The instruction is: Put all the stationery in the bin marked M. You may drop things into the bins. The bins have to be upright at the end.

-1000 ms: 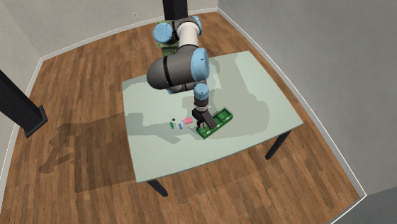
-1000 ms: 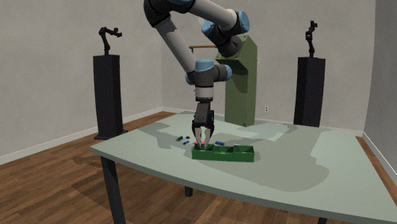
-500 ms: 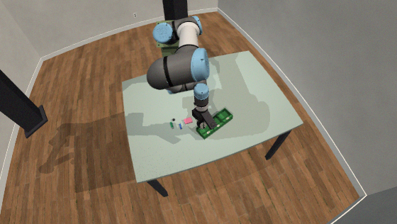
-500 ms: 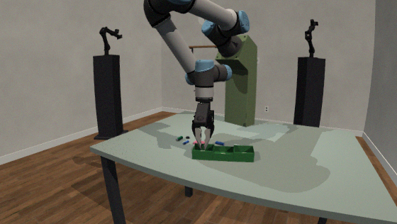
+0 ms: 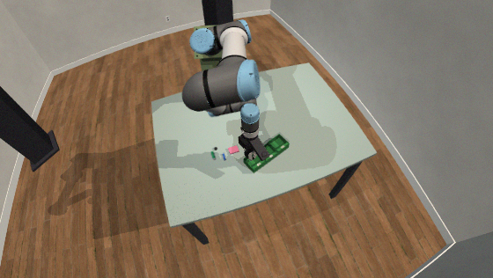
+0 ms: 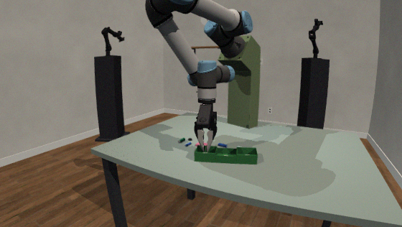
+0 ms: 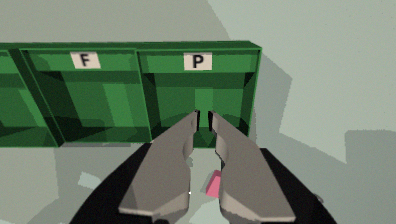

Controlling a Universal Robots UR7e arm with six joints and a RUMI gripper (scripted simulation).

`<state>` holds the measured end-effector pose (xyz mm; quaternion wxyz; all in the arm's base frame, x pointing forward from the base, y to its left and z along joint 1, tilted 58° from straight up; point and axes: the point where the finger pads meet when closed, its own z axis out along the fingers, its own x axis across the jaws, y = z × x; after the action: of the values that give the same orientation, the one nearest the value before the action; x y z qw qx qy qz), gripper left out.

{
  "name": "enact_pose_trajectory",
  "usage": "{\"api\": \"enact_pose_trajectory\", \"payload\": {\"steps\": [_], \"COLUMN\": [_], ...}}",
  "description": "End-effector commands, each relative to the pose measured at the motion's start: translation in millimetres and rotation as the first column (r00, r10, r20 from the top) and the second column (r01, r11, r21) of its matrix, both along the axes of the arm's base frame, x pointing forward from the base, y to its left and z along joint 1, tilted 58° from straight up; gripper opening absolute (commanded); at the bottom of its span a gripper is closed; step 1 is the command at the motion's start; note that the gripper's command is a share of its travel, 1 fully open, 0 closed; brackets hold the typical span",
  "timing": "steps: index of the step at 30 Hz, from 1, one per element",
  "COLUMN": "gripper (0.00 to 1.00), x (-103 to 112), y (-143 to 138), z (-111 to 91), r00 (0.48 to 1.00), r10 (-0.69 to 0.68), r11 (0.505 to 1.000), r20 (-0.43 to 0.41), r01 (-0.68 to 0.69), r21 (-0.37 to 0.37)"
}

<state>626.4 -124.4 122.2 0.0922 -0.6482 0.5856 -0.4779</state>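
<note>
Two fingers (image 5: pixel 252 156) (image 6: pixel 204 149) (nearly together) hover at compartment P (image 7: pixel 175 95).

three joined green bins (image 5: pixel 270 160) (image 6: pixel 226 159) (image 7: pixel 170 64) stand upright

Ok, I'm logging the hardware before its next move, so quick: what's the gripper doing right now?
Gripper: closed to a narrow gap, holding nothing, fingers over the P compartment.

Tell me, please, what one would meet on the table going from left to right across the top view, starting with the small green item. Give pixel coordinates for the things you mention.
Small green item (image 5: pixel 213 155) (image 6: pixel 181 140) → small blue item (image 5: pixel 224 157) (image 6: pixel 188 144) → pink block (image 5: pixel 233 149) (image 7: pixel 214 184) → green three-compartment bin (image 5: pixel 254 167) (image 6: pixel 226 159) (image 7: pixel 200 79).
</note>
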Motion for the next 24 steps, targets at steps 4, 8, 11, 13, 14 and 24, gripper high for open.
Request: {"api": "enact_pose_trajectory", "payload": {"steps": [4,8,11,13,14,24], "gripper": [0.04,0.04,0.04,0.04,0.04,0.04], "x": [0.0,0.0,0.0,-1.8,-2.8,-10.6], "y": [0.3,0.3,0.3,1.4,2.0,6.7], "z": [0.5,0.5,0.5,1.8,2.6,8.2], "r00": [1.0,1.0,1.0,1.0,1.0,1.0], "r10": [0.0,0.0,0.0,0.0,0.0,0.0], "r11": [1.0,1.0,1.0,1.0,1.0,1.0], "r20": [0.001,0.001,0.001,0.001,0.001,0.001], "r01": [0.0,0.0,0.0,0.0,0.0,0.0], "r21": [0.0,0.0,0.0,0.0,0.0,0.0]}}
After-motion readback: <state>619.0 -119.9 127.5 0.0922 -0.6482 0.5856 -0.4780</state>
